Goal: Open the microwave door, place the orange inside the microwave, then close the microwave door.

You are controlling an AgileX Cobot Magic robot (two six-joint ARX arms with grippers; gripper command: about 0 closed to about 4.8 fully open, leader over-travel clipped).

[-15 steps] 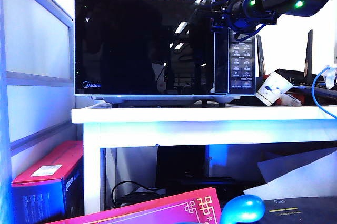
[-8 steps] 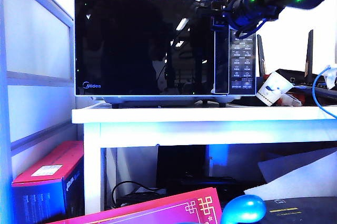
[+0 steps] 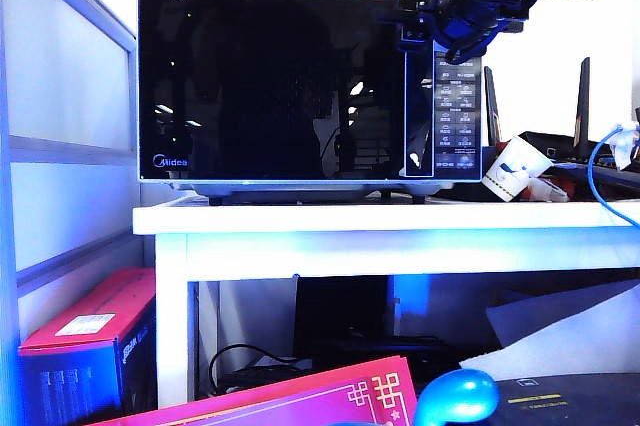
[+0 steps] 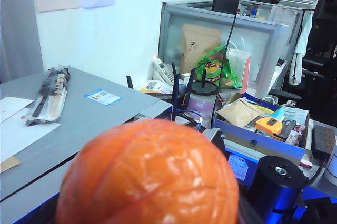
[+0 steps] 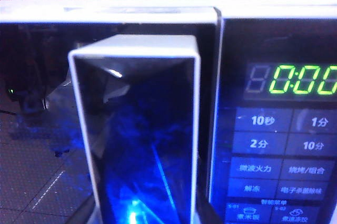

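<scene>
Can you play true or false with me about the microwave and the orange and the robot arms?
1. The orange is inside the microwave. False: it fills the left wrist view, right at the left gripper, away from the oven.
2. The microwave's clock glows green. True.
3. The right gripper is up by the top of the door handle. True.
4. The microwave sits on the floor. False: it stands on a white table.
5. A red box is below the table on the left. True.
6. The door is swung wide open. False: it looks barely ajar at most.
</scene>
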